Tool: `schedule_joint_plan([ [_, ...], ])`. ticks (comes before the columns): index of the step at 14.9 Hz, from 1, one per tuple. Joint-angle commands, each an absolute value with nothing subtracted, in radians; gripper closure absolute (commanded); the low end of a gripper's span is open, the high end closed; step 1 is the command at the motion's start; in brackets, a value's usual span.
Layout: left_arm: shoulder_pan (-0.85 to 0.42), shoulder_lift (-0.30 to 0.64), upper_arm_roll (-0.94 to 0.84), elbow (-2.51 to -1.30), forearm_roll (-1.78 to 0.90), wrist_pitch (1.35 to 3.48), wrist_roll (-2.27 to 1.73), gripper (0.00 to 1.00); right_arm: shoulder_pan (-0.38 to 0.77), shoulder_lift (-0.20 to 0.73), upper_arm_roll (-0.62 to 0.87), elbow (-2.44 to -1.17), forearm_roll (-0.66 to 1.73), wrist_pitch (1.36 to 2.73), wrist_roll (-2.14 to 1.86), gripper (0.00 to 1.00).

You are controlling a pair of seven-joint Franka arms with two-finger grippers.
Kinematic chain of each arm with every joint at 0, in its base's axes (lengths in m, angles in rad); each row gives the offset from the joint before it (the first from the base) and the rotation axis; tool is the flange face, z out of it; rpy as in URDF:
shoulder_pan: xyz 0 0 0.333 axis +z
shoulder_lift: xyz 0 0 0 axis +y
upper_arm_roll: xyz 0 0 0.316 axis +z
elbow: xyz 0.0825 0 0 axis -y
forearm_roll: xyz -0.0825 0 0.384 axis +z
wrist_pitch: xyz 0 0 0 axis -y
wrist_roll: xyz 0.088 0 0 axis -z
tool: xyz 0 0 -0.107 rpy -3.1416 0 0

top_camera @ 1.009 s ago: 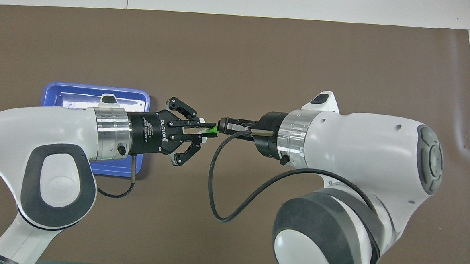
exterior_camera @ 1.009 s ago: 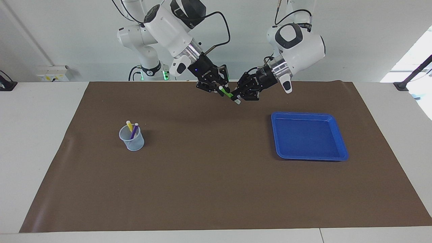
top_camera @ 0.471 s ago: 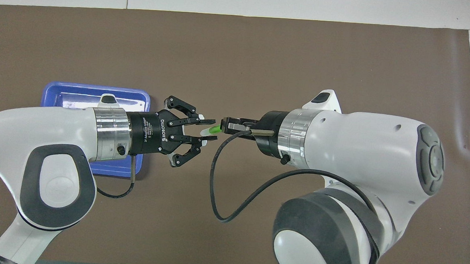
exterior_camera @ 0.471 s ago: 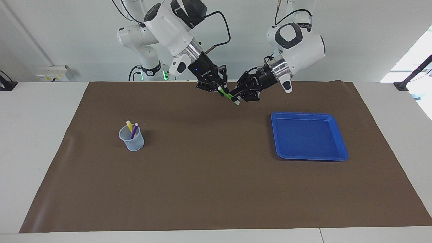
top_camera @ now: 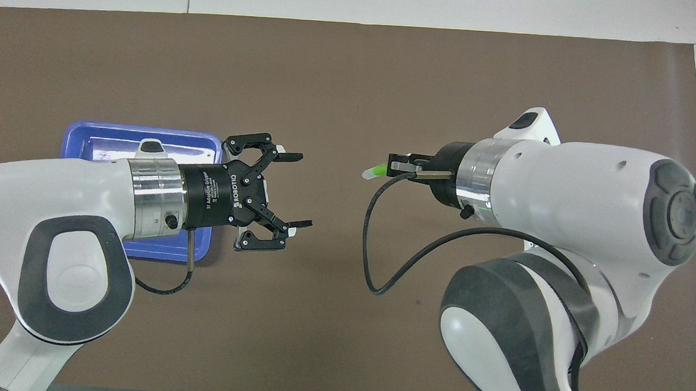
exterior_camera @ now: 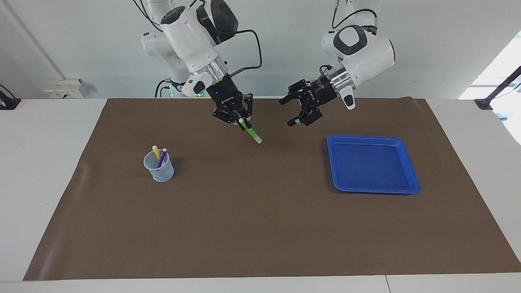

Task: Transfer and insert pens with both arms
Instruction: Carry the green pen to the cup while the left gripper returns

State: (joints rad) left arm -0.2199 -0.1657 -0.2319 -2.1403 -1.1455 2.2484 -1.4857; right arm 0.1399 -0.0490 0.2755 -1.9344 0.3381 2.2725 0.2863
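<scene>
The right end effector (exterior_camera: 243, 120) pinched the green pen (exterior_camera: 252, 134) above the table (exterior_camera: 260, 228). The left end effector (exterior_camera: 296, 110) stood spread wide, holding nothing.

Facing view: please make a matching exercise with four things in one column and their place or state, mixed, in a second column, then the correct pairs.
Things:
1. green pen
2. purple pen
3. left hand
4. blue tray

Place or state:
A. standing in the cup beside the yellow pen
B. open, holding nothing, in the air over the brown mat
C. gripped by the shut right hand, pale tip pointing down
D. lying on the mat at the left arm's end, nothing in it

Pairs: 1-C, 2-A, 3-B, 4-D
</scene>
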Motion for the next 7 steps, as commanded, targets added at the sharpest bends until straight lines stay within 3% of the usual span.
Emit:
schedule_joint_plan([
  [1, -0.186, -0.190, -0.229, -2.168, -1.039, 2.252, -1.431, 0.00, 0.095, -0.060, 0.284, -1.947, 0.194, 2.223, 0.262, 1.00],
  [7, -0.077, -0.187, -0.227, -2.154, -0.761, 2.097, -1.063, 0.00, -0.083, -0.071, 0.284, -1.959, 0.056, 2.129, 0.008, 1.00],
])
